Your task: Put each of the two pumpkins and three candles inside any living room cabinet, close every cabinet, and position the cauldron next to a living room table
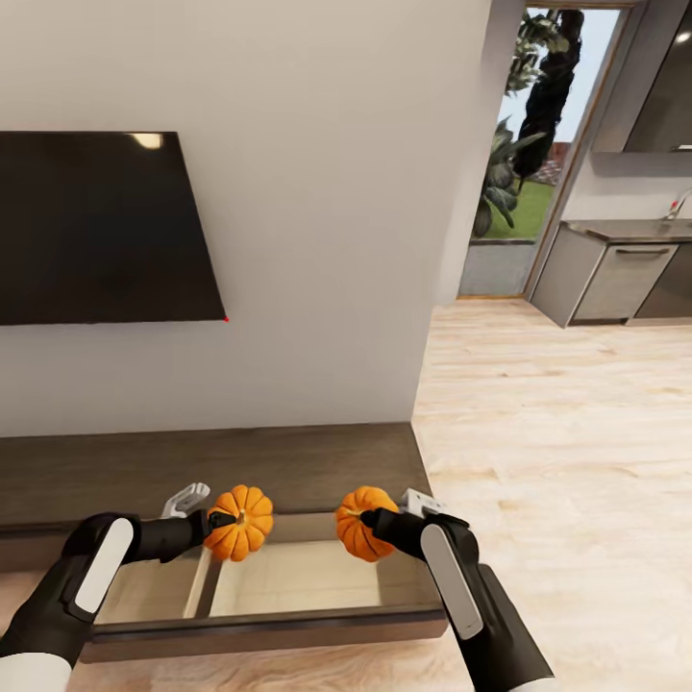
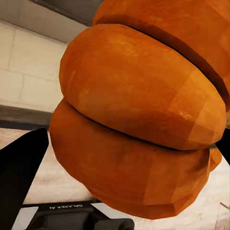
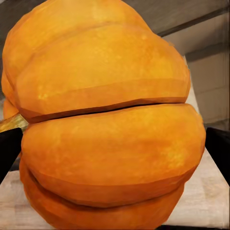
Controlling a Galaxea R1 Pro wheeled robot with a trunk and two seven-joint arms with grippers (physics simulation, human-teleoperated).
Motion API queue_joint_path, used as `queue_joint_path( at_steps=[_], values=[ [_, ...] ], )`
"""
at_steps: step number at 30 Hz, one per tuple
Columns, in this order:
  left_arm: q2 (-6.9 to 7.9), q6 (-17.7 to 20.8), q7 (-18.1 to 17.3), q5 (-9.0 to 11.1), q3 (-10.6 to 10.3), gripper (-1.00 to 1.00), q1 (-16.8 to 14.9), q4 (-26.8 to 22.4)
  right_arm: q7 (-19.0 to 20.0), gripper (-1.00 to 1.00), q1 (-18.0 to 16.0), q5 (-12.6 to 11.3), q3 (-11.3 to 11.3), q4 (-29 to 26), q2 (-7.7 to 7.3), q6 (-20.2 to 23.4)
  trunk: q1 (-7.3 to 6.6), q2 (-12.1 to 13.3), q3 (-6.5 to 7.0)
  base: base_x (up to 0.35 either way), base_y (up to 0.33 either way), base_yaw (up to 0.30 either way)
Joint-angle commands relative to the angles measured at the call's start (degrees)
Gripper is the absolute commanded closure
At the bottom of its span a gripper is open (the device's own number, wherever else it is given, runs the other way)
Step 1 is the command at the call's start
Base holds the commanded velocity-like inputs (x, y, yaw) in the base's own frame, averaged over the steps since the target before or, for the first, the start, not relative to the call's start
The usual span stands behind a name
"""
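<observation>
Two orange pumpkins are held over the open low dark brown cabinet (image 1: 288,461) under the wall TV. My left gripper (image 1: 221,524) is shut on the left pumpkin (image 1: 242,522), which looms close in the left wrist view (image 2: 139,110) between the black fingers (image 2: 19,167). My right gripper (image 1: 370,524) is shut on the right pumpkin (image 1: 360,524), seen close up in the right wrist view (image 3: 105,120). Both hang above the cabinet's pale beige open compartments (image 1: 288,577). Candles and cauldron are out of view.
A black TV (image 1: 96,226) hangs on the white wall above the cabinet. The open cabinet front (image 1: 269,630) juts toward me. Light wood floor (image 1: 557,461) stretches right toward a doorway and grey kitchen units (image 1: 615,279).
</observation>
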Motion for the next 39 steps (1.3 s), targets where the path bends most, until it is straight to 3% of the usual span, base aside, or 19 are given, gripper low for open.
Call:
queue_joint_path(
  at_steps=[1,4,9,14,19,21,26,28,32,39],
  values=[
    [-0.01,0.01,0.09,0.43,-0.04,1.00,-0.01,0.00,-0.28,1.00,-0.03,-0.47,0.15,0.03,0.02,-0.16,0.00,-0.01,0.01,0.179,-0.074,0.000],
    [-0.24,-0.06,0.41,0.17,-0.29,1.00,-0.01,0.05,-2.19,1.00,-0.35,-0.51,1.50,0.40,0.05,-0.01,0.00,-0.01,0.01,0.070,-0.029,0.000],
    [-2.62,-0.19,2.41,-0.45,-0.44,1.00,-0.01,0.19,-6.98,1.00,-2.10,-0.41,4.56,3.73,0.05,-0.08,0.00,-0.01,0.01,0.012,-0.005,0.000],
    [-5.55,-1.50,12.38,-0.63,-0.46,1.00,-0.01,0.27,-11.00,1.00,-3.76,-0.51,6.67,7.24,0.05,-0.34,0.00,-0.01,0.01,0.001,0.000,0.000],
    [-8.00,-5.49,19.14,-0.61,-0.56,1.00,-0.01,1.54,-11.35,1.00,-4.14,-0.51,6.96,9.55,0.05,-0.48,0.00,-0.01,0.01,0.000,0.000,0.000],
    [-8.64,-7.21,20.98,-0.75,-1.49,1.00,-0.01,2.29,-11.37,1.00,-4.34,-0.52,7.03,10.21,0.05,-1.33,0.00,-0.01,0.01,0.000,0.000,0.000],
    [-9.04,-11.15,22.59,-0.83,-9.46,1.00,-0.01,3.34,-11.30,1.00,-4.46,-0.53,8.55,10.68,0.05,-2.71,0.00,-0.01,0.01,0.000,0.000,0.000],
    [-9.03,-11.77,22.69,-0.82,-11.04,1.00,-0.01,3.50,-11.26,1.00,-4.47,-0.53,9.91,10.72,0.05,-3.27,0.00,-0.01,0.01,0.000,0.000,0.000],
    [-8.86,-12.25,22.76,-0.82,-12.00,1.00,-0.01,3.60,-11.09,1.00,-4.52,-0.56,12.18,12.54,0.05,-5.78,0.00,-0.01,0.01,0.000,0.003,0.000],
    [-8.69,-12.33,22.76,-0.73,-12.15,1.00,-0.01,3.61,-10.78,1.00,-4.56,-0.45,12.84,14.03,0.05,-6.40,0.00,-0.01,0.01,0.021,0.160,0.000]
  ],
)
